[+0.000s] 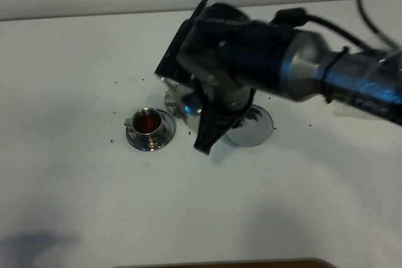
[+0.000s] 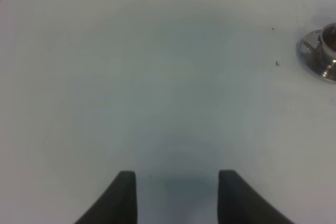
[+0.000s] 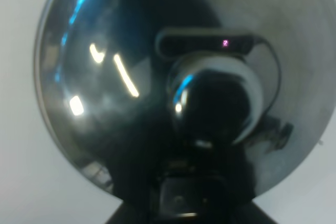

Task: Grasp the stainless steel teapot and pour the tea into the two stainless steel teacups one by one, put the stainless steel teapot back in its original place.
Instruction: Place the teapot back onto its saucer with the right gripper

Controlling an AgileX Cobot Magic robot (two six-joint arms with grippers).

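So the right arm (image 1: 301, 67) reached in from about 3 o'clock and sat over the middle of the white table (image 1: 75, 205), blocking most of the action. The right gripper (image 1: 207, 139) pointed down toward 6 o'clock, and its jaws were clamped almost together; the overhead view hid what they pinched, but the right wrist camera was filled by the stainless steel teapot (image 3: 157, 93), domed lid and knob (image 3: 215, 103) right in front of the lens, so it looked like the gripper had the pot, probably by the handle. In the overhead shot only bits of the teapot's shiny body peeked out from under the arm. At about 9 o'clock from it, just beside, stood one teacup (image 1: 149, 122) on its saucer (image 1: 135, 140), with dark reddish tea (image 1: 149, 120) in it. The second cup couldn't be made out under the arm. The left gripper (image 2: 177, 195) hung over bare table, jaws apart, gripping nothing, that same cup at the frame's edge
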